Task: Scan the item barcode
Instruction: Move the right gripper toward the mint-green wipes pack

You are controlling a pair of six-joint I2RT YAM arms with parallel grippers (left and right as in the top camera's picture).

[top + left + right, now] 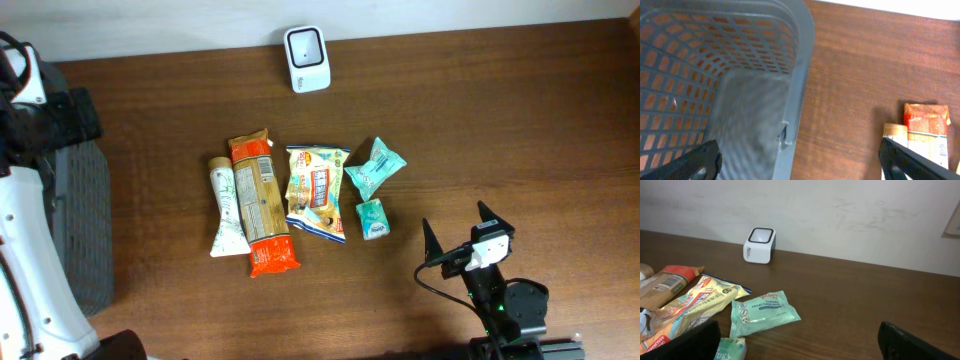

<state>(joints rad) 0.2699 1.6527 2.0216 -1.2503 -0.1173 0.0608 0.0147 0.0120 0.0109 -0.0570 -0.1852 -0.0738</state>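
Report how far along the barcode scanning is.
Done: nothing I can confirm; what the basket holds is unclear. In hand: nothing. The left end effector hangs open by the basket, and the right end effector is open and empty. Left: five items lie on the table near the scanner: tube, cracker pack, snack bag, wipes pack, small teal pack.

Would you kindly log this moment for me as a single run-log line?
left jaws: open, empty, over grey basket | right jaws: open, empty | barcode scanner: nothing at it | five packaged items: lying on table
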